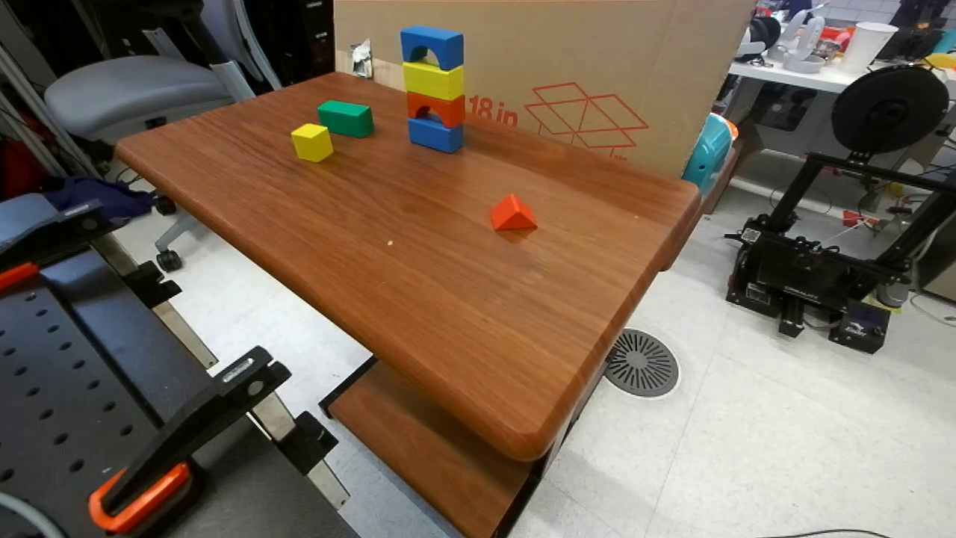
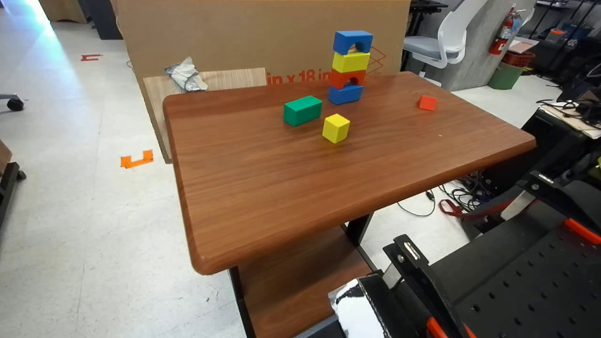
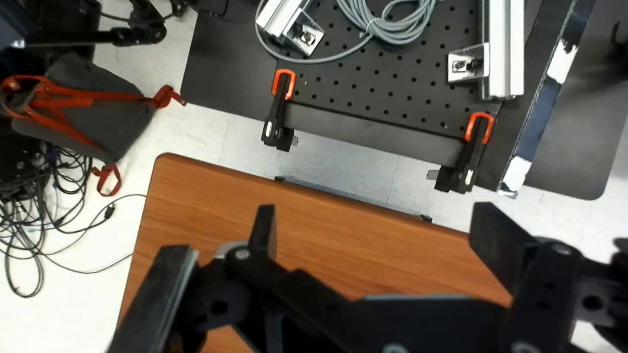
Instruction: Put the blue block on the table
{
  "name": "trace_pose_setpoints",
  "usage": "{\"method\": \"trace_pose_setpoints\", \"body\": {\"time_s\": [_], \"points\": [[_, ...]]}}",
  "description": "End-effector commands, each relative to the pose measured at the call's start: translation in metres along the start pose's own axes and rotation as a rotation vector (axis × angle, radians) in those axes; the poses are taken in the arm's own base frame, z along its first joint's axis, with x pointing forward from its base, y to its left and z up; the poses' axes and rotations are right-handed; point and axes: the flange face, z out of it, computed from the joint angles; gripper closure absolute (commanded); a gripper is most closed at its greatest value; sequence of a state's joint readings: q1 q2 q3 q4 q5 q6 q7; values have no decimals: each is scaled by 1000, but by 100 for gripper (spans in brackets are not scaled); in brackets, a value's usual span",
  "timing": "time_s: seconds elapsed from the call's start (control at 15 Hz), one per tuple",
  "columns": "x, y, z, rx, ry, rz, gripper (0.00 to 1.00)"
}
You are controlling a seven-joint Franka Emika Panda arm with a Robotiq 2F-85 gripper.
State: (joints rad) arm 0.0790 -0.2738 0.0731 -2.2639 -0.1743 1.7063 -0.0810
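So in an exterior view, the table (image 1: 463, 299) has a four-block tower (image 1: 435, 93) standing upright near a big cardboard box (image 1: 597, 52). Top to bottom: an arched blue block (image 1: 432, 48), a yellow block (image 1: 434, 81), a red arch (image 1: 441, 107) and a lower blue block (image 1: 435, 135) sitting right on the wood. Two blues, and honestly I can't tell which one the task means, the cap or the base. Left of the tower there's a green block (image 1: 346, 119) with a yellow cube (image 1: 312, 143) just beside it, and a red triangular block (image 1: 513, 214) sits well apart from everything. Off to the right, a black framed machine (image 1: 792, 273) stands on the floor (image 1: 747, 448), plus there's a round drain (image 1: 642, 363).

In an exterior view with a fire extinguisher (image 2: 502, 35) and a white chair (image 2: 453, 37) at the back, it's the same tower, same order. A sliver of wood shows between the yellow cube and the green block, so they're not touching.

Wrist view: the gripper (image 3: 375, 211) has its black fingers (image 3: 265, 230) spread wide, with table and a bit of floor visible between them. Past the table edge there's a perforated black plate (image 3: 387, 93) with two orange-and-black clamps (image 3: 278, 108) and coiled grey cable (image 3: 387, 32). A grey backpack (image 3: 98, 122) with red straps lies over on the left.
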Motion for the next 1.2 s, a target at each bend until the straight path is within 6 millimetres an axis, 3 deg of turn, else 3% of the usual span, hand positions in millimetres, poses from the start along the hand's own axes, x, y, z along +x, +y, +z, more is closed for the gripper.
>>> {"method": "trace_pose_setpoints", "body": {"time_s": [0.0, 0.47, 1.13], "points": [[48, 27, 19, 33, 55, 19, 0], [117, 49, 52, 60, 241, 97, 0], [168, 63, 88, 133, 338, 132, 0]]}}
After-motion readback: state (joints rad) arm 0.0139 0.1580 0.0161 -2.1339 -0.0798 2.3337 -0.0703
